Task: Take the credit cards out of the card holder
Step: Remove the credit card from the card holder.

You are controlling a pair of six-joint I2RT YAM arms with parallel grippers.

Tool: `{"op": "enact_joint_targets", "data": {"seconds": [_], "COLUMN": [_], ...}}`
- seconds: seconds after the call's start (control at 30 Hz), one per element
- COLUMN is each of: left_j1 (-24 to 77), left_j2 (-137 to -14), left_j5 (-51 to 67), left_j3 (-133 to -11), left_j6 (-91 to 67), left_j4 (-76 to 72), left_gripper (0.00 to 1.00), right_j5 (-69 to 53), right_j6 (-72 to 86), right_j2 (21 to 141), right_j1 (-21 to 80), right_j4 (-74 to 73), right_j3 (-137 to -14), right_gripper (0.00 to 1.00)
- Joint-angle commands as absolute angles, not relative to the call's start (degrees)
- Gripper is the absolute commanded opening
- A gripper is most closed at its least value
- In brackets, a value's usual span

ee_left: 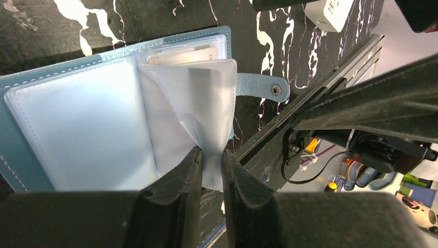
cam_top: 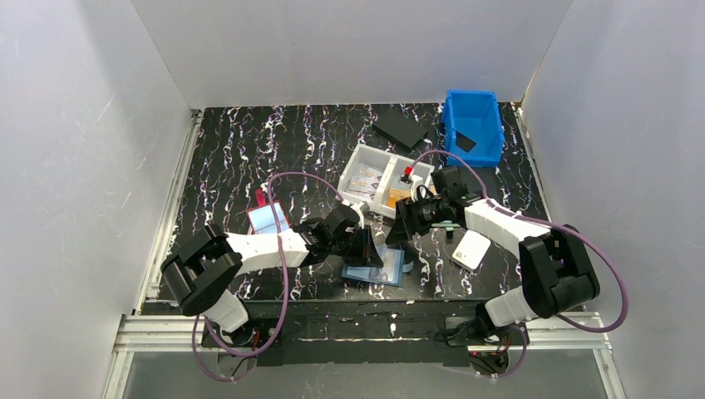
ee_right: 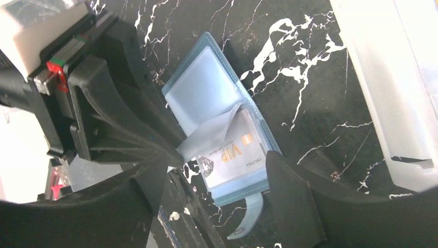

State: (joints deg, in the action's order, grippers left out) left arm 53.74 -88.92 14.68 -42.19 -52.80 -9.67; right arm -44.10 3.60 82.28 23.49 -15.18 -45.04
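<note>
The light-blue card holder (cam_top: 384, 270) lies open on the black table near the front edge, its small tab (ee_left: 264, 86) pointing right. My left gripper (ee_left: 212, 152) is shut on the lower edge of a clear pocket sleeve (ee_left: 199, 98) and holds it lifted off the panel. A pale credit card (ee_right: 233, 154) printed "VIP" shows beneath the lifted sleeve, still inside its pocket. The same card's edge (ee_left: 181, 52) peeks out at the top of the holder. My right gripper (ee_right: 219, 178) stands open, one finger on each side of the holder's tab end.
A white divided tray (cam_top: 368, 156) holding cards stands just behind the grippers, and a blue bin (cam_top: 474, 125) sits at the back right. A red-edged holder (cam_top: 268, 218) lies to the left. A white card-sized rectangle (cam_top: 471, 248) lies to the right.
</note>
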Motion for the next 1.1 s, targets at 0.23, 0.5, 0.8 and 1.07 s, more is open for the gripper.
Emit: {"op": "enact_joint_targets", "data": {"seconds": [0.23,0.5,0.8,1.07], "left_j1": [53.4,53.5,53.4,53.4], "left_j2": [-87.7,-87.5,-87.6,-84.9], "left_j5": [16.3,16.1,15.8,13.6], "left_j3": [-40.9,-40.1,-40.0,-37.9], "left_j6": [-52.6,-53.6,-54.2,-54.8], "left_j4": [-11.2,-12.2,-12.8,-12.8], "left_gripper": [0.10,0.10,0.11,0.33], "right_j5": [-43.8,-41.0,-42.5,-41.0], "right_j6": [15.7,18.5,24.6,24.5], "right_j2": [84.4,85.2,85.8,88.3], "right_j1": [26.1,27.5,29.2,29.0], "right_j4": [-4.8,-4.0,1.9,0.6], "right_j3": [-42.6,-41.5,-39.2,-40.3], "right_gripper": [0.54,0.50,0.35,0.11]}}
